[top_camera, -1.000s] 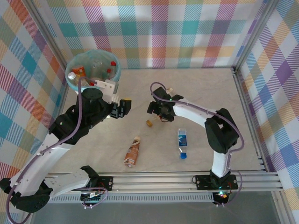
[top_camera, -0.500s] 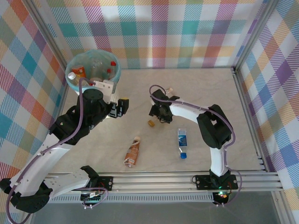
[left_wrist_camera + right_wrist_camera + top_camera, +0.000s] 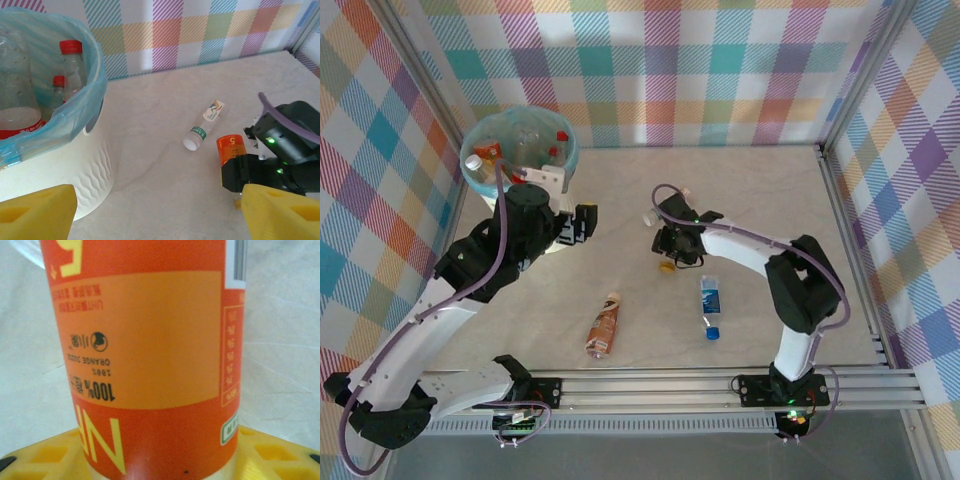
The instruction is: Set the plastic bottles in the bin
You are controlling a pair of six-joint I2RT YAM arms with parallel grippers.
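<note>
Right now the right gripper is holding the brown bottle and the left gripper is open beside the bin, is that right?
Not quite. The right gripper holds the orange bottle, not the brown bottle, which lies on the table. The right wrist view shows the orange label between the yellow fingers. The left gripper is open beside the bin, as you said.

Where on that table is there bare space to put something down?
The far right corner of the table, between back wall and right arm, is bare. The middle is crowded: right gripper gripping the orange bottle, plus the brown bottle and blue-capped bottle.
</note>
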